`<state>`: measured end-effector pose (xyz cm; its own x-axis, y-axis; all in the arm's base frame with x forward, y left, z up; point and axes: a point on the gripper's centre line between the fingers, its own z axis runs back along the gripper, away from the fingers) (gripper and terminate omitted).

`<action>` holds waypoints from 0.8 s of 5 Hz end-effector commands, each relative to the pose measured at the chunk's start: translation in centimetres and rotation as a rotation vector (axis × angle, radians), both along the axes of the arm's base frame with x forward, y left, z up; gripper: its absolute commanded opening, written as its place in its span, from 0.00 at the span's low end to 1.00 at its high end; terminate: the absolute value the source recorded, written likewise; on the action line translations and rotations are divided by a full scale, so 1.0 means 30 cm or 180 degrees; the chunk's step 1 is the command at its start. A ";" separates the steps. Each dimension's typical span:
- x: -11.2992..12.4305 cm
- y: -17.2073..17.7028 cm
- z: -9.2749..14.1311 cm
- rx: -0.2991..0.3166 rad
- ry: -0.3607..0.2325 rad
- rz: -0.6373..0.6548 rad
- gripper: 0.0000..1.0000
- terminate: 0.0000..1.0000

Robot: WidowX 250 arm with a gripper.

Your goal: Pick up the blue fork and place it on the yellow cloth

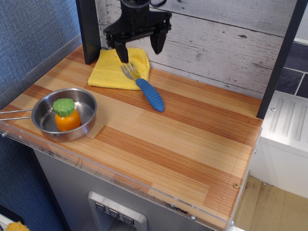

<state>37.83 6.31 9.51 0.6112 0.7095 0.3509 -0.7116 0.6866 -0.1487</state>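
Observation:
The blue fork (149, 94) lies on the wooden counter with its grey tined head resting on the right edge of the yellow cloth (113, 70) and its ribbed blue handle pointing toward the front right. The yellow cloth sits at the back left against the plank wall. My gripper (139, 49) hangs above the cloth and the fork's head, open and empty, its two black fingers spread wide and clear of both.
A steel pan (85, 123) at the front left holds an orange toy carrot with a green top (66, 114). A black post (89, 29) stands at the back left beside the cloth. A dark post (279, 57) stands at the counter's right edge.

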 end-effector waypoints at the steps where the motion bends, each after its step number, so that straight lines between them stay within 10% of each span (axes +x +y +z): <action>1: -0.066 0.016 0.107 -0.0030 -0.0475 0.0088 1.00 0.00; 3: -0.066 0.016 0.107 -0.0030 -0.0475 0.0088 1.00 0.00; 4: -0.066 0.016 0.107 -0.0030 -0.0475 0.0088 1.00 1.00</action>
